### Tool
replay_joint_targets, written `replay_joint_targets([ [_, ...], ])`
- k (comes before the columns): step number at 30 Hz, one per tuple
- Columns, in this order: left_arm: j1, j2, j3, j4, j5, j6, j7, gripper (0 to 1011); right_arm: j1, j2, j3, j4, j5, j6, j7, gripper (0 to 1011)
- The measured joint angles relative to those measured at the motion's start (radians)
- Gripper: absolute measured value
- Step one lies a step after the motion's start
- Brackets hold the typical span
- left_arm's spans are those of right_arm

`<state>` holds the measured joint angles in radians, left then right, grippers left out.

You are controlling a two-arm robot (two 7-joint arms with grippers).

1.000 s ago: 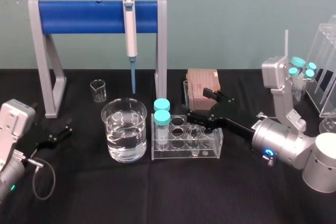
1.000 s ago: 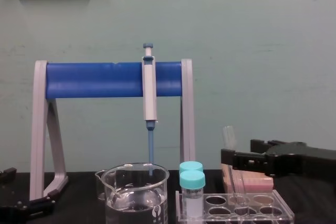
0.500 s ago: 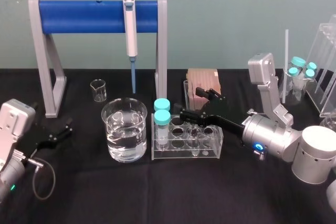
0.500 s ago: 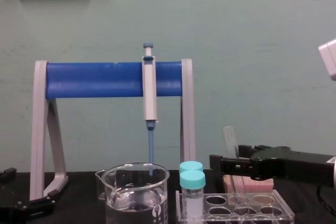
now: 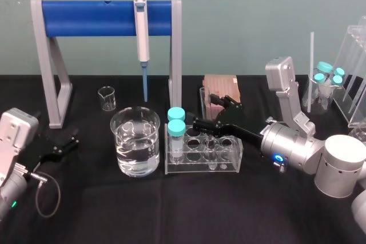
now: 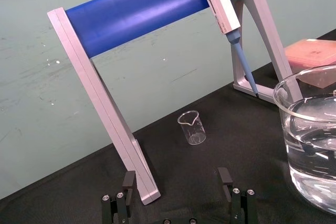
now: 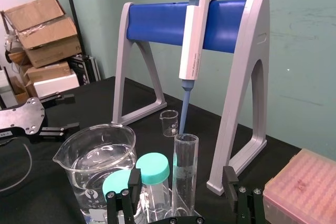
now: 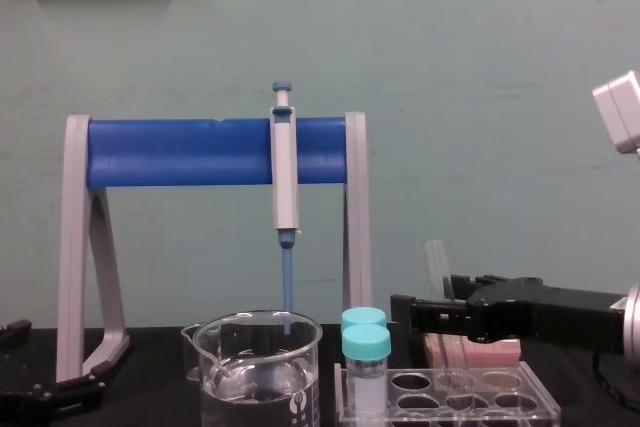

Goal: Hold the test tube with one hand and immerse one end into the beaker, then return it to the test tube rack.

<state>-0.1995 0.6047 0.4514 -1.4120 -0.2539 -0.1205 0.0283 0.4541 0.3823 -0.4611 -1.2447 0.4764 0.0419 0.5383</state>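
Right wrist view: test tube [image 7: 185,166] upright in test tube rack [image 5: 229,163], mid tabletop, standing between spread fingers of right pincer [image 5: 203,110], not gripped yet; beaker [image 5: 136,141] just left of rack; left pincer [image 5: 64,144] also spread, parked by tabletop's left edge, way farther off.

Lab: pipette [image 5: 140,27] on blue stand [image 5: 86,18], glass beaker [image 5: 121,141], test tube rack [image 5: 229,164], capped tubes [image 5: 176,115], black cloth [image 5: 171,210].

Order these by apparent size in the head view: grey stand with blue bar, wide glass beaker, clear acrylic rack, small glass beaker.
1. Grey stand with blue bar: largest.
2. Clear acrylic rack and wide glass beaker: one wider, one taller, too alike to rank.
3. Small glass beaker: smallest, though farther back.
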Motion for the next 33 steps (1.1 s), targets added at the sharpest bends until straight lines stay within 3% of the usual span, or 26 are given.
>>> replay_joint_targets([
  [12,0.0,0.0,0.0,0.0,0.0,0.0,0.0,1000,0.0,0.0,0.001,-0.001,0.002,0.001,0.0,995],
  [25,0.0,0.0,0.0,0.0,0.0,0.0,0.0,1000,-0.001,0.0,0.002,-0.001,0.004,0.002,-0.001,682],
  [28,0.0,0.0,0.0,0.0,0.0,0.0,0.0,1000,-0.001,0.0,0.002,-0.001,0.004,0.003,-0.001,538],
  [33,0.0,0.0,0.0,0.0,0.0,0.0,0.0,1000,-0.001,0.0,0.002,-0.001,0.005,0.003,-0.001,392],
])
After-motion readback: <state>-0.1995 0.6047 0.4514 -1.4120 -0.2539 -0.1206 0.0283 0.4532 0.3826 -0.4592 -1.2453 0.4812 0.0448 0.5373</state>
